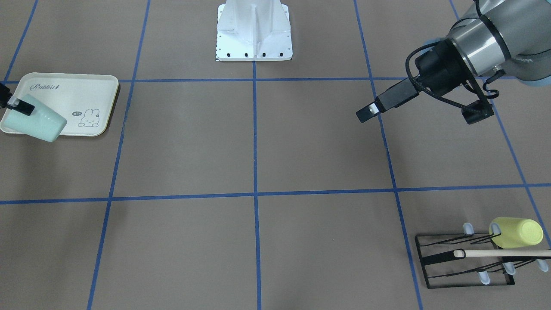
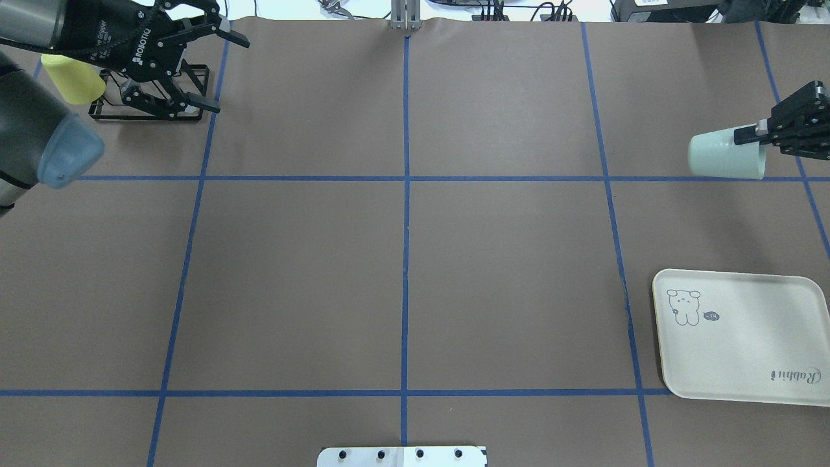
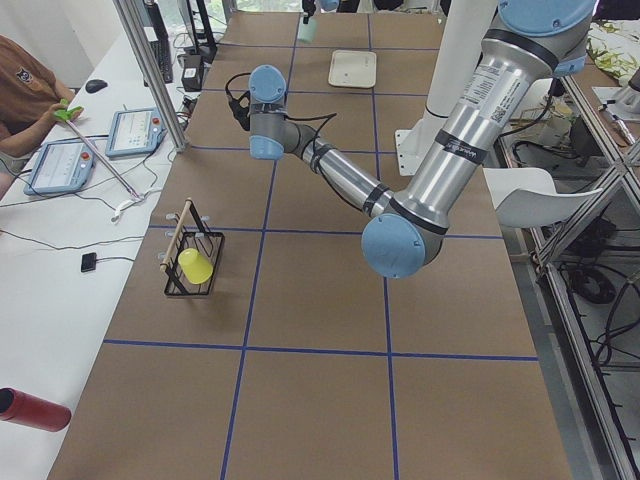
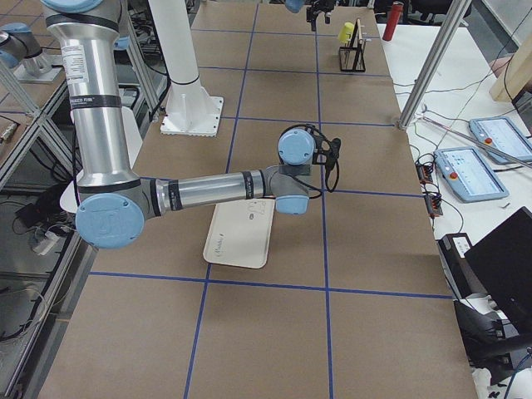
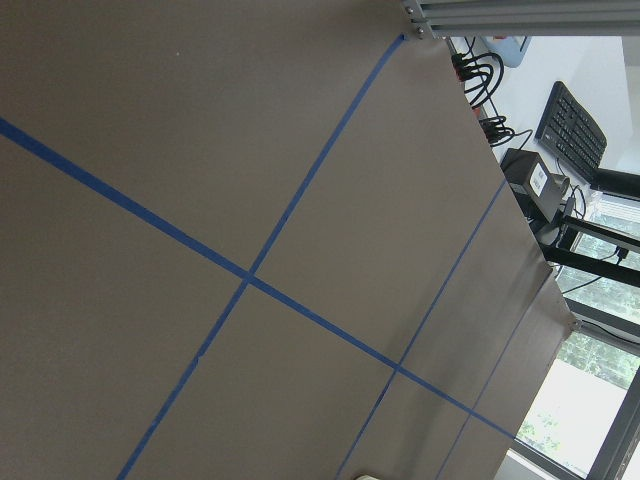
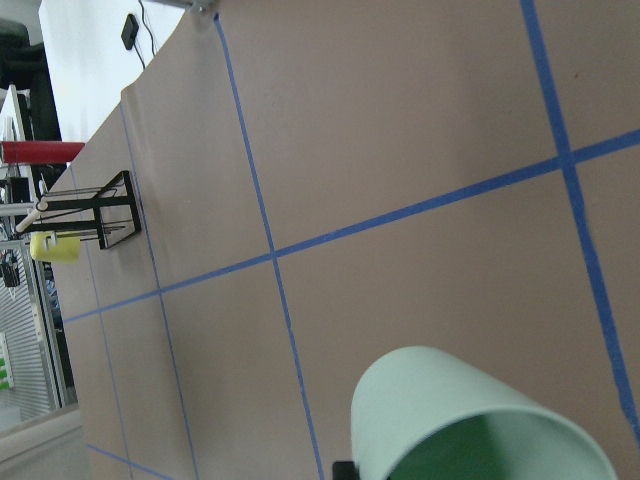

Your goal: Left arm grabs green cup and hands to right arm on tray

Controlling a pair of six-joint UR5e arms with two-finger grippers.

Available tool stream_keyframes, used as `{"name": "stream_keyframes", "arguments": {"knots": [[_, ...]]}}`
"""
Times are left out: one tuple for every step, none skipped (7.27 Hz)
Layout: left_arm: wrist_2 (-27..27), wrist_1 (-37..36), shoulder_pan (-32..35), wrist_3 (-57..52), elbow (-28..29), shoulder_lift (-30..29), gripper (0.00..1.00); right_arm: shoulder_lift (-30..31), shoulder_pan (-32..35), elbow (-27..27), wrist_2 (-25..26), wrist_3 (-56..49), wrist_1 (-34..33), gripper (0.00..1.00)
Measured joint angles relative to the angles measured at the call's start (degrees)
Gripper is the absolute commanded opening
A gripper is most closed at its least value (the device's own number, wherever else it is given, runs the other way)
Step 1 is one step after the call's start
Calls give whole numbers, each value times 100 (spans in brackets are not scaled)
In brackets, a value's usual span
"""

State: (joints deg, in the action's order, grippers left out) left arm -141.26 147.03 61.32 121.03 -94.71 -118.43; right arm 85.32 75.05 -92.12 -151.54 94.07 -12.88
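Observation:
The pale mint-green cup (image 2: 725,155) hangs on its side in the air at the table's right end, held by its rim. My right gripper (image 2: 752,134) is shut on it. In the front-facing view the cup (image 1: 39,122) and right gripper (image 1: 23,106) appear over the near edge of the cream Rabbit tray (image 1: 82,92). The right wrist view shows the cup's open mouth (image 6: 470,420) at the bottom. My left gripper (image 2: 230,74) is open and empty at the far left, next to the rack; it also shows in the front-facing view (image 1: 366,114).
A yellow-green cup (image 2: 71,78) hangs on a black wire rack (image 1: 465,262) with a wooden bar at the far left corner. The tray (image 2: 746,337) lies flat near the robot's right side. Blue tape lines grid the brown table. The white robot base (image 1: 254,32) stands mid-table edge.

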Motion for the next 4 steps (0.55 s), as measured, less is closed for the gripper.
{"name": "stream_keyframes", "arguments": {"knots": [[19, -66, 2, -75, 1, 9, 100, 193, 36, -10, 281, -904, -474, 0], [30, -97, 2, -114, 3, 28, 100, 372, 48, -19, 485, -1799, -995, 0], [58, -110, 1, -131, 5, 62, 100, 489, 49, -23, 585, -2556, -1520, 0], [97, -117, -3, -137, 12, 89, 100, 570, 43, -30, 632, -3235, -2091, 0]]}}
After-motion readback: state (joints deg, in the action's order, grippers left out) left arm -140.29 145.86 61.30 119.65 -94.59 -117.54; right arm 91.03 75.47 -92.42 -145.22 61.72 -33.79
